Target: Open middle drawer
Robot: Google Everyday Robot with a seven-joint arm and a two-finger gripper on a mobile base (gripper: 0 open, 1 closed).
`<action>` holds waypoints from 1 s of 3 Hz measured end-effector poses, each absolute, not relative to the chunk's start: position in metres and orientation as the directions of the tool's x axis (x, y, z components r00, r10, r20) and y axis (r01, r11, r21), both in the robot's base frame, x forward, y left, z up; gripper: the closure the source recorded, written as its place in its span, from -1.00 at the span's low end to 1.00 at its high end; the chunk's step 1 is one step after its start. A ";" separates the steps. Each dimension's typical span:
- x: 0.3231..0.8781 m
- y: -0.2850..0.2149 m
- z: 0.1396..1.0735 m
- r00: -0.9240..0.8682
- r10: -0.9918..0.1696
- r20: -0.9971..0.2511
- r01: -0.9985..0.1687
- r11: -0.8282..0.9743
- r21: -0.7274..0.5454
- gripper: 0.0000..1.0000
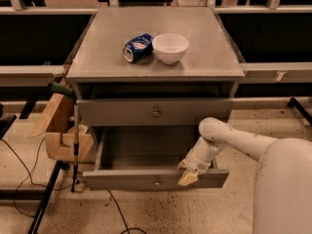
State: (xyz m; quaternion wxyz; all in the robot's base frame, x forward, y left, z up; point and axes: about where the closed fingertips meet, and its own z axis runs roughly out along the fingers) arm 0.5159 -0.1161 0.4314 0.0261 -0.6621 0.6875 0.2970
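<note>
The middle drawer (122, 180) is pulled out toward the camera, low at the front of the grey cabinet. Its long flat front has a small round knob (157, 182), and its shallow grey tray (146, 147) lies exposed. My gripper (188, 173) is at the top edge of this drawer's front, right of the knob. The white arm (234, 140) reaches in from the right. Above it, a taller grey drawer front (117, 113) with its own knob is shut.
A crushed blue can (138, 47) and a white bowl (170, 48) sit on the cabinet top (156, 23). An open cardboard box and a green-handled pole stand against the cabinet's left side. Black cables (29, 179) run over the floor at left.
</note>
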 end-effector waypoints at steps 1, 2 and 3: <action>0.521 -0.116 0.431 -0.122 -0.895 -0.429 -0.926 -0.053 0.374 1.00; 0.526 -0.116 0.431 -0.122 -0.895 -0.429 -0.926 -0.053 0.374 0.49; 0.532 -0.116 0.431 -0.122 -0.895 -0.429 -0.926 -0.053 0.374 0.00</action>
